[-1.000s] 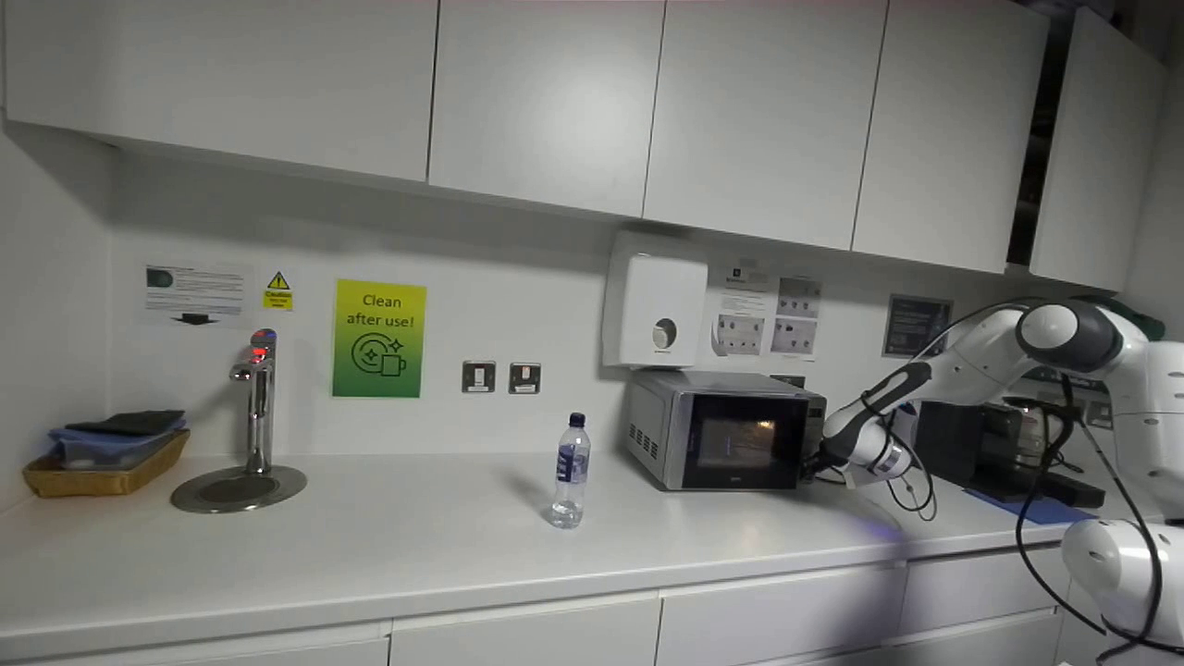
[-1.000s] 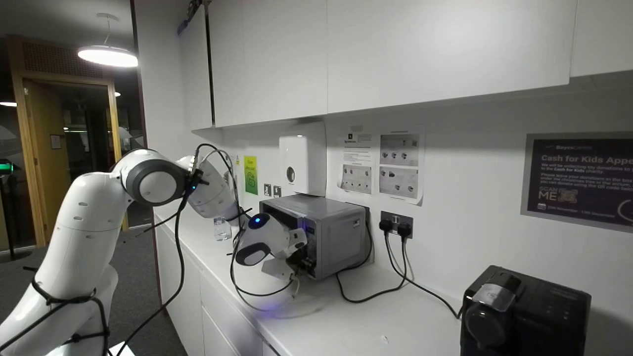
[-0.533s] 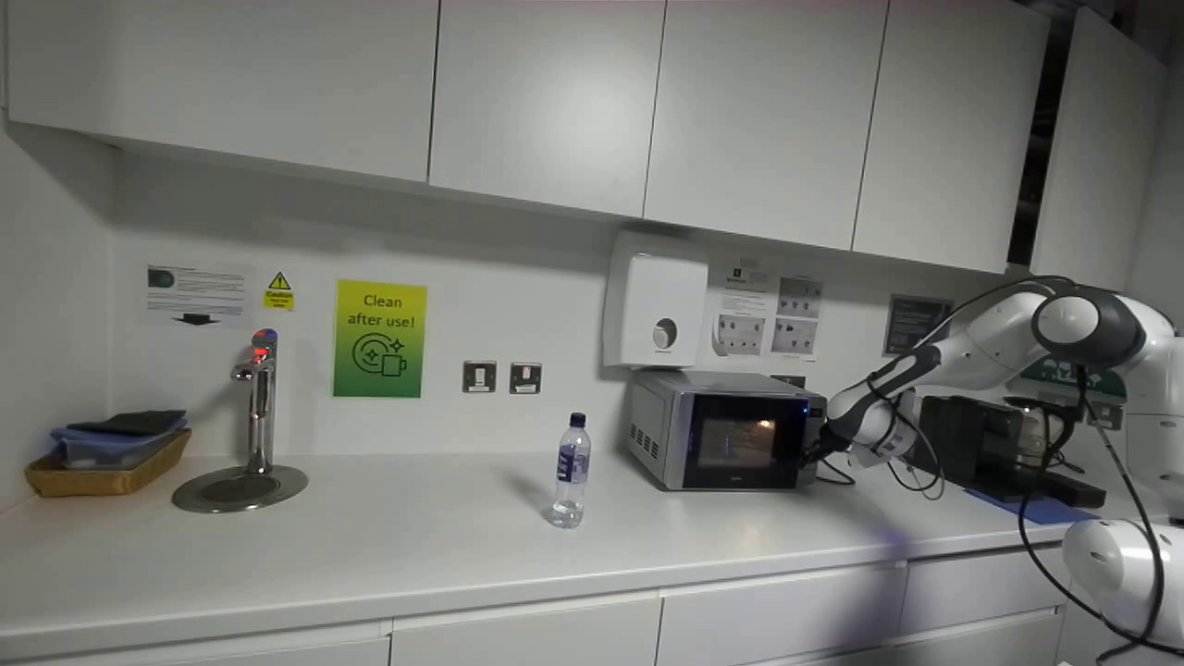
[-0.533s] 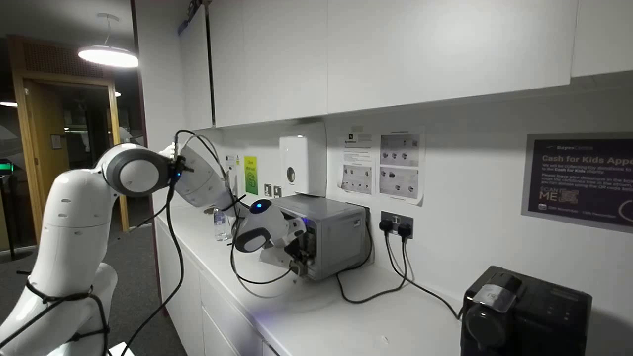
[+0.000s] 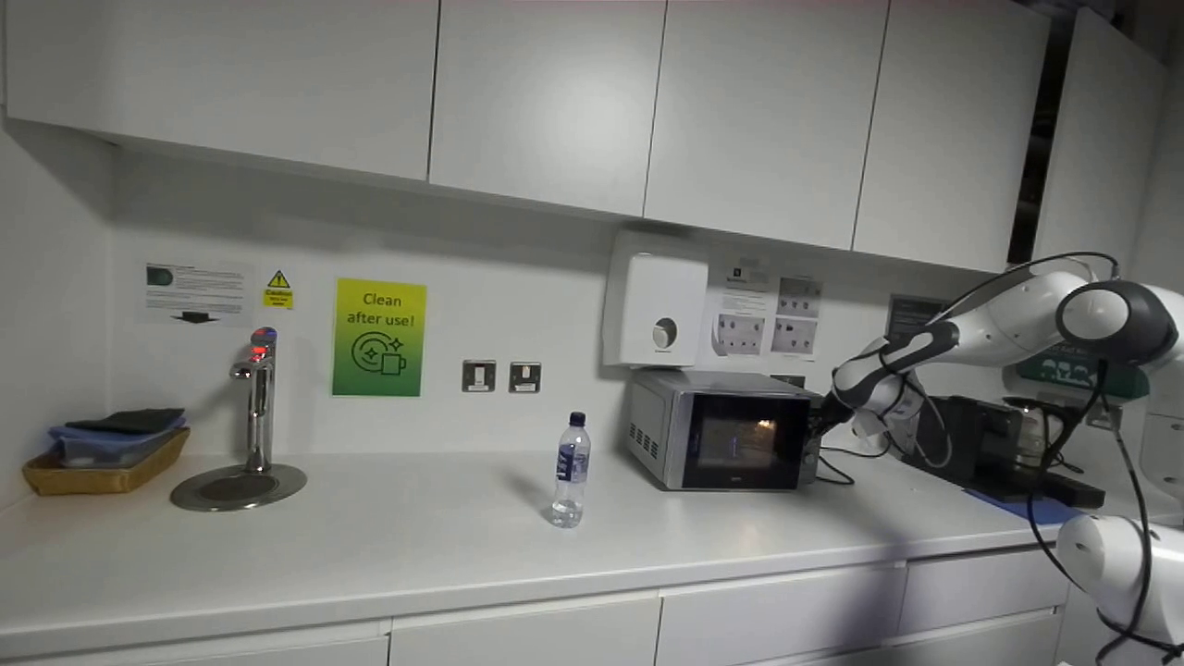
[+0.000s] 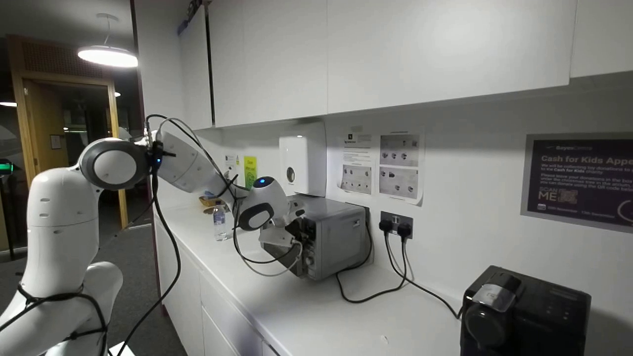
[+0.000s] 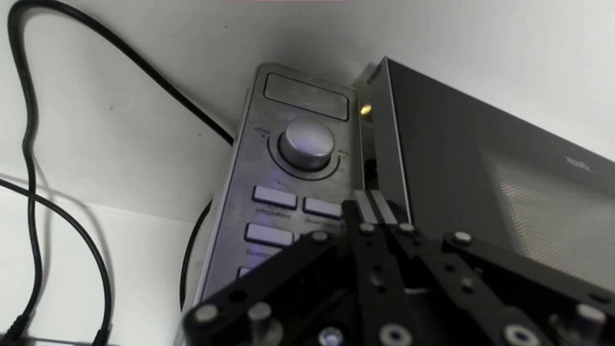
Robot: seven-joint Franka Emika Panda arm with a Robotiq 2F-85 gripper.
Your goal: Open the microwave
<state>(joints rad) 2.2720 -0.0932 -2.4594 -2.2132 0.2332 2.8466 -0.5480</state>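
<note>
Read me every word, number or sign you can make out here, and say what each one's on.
"Clean after use!": green poster
"Caution", below a warning triangle: yellow sign
Down arrow: white notice
"BayesCentre": dark poster
"Cash for Kids Appe", cut off at frame edge: dark poster
"SCAN ME": dark poster
Too small or blurred to read surely: lettering on microwave, bottle label, wall sheets, other fine print.

Microwave [image 5: 726, 433] in both exterior views, from well back — wrist view close on its control panel [image 7: 276, 179]

The silver-grey microwave [image 6: 339, 235] has its door [image 7: 447, 154] ajar, how far unclear.
</note>
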